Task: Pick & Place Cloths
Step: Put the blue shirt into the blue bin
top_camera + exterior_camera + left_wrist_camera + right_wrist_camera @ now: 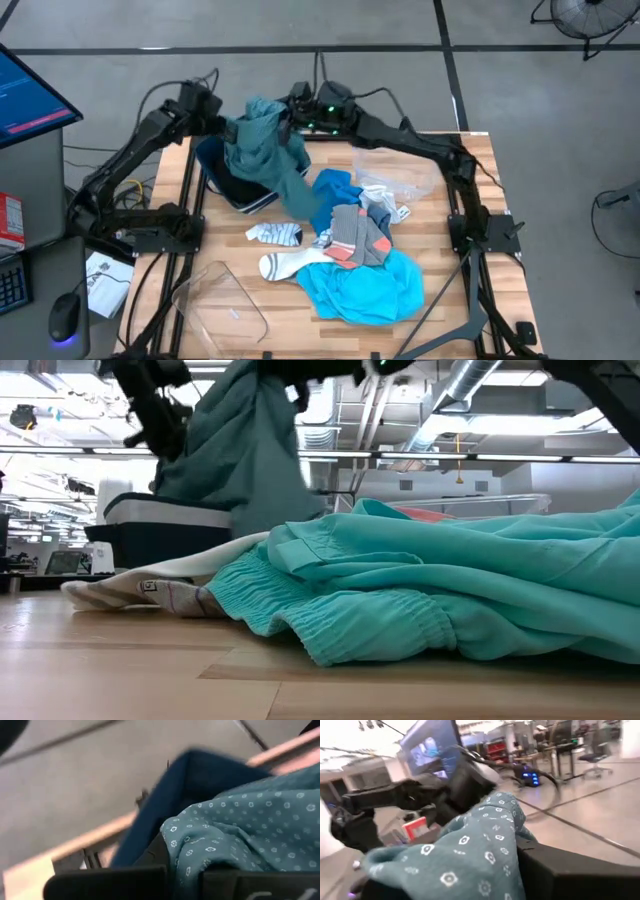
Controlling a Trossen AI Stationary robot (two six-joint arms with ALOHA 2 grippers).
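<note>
Both grippers, left gripper (pixel 228 128) and right gripper (pixel 290 122), are clamped shut on the teal shirt (pixel 265 150), hanging above the dark blue bin (pixel 215 172) at the table's (pixel 470 180) far edge. No writing readable.

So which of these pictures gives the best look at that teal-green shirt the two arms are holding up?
The high view: the teal-green shirt hangs whole between both grippers, over the dark blue bin. The low view shows it draped at the back. Each wrist view shows only a patterned fold.
</note>
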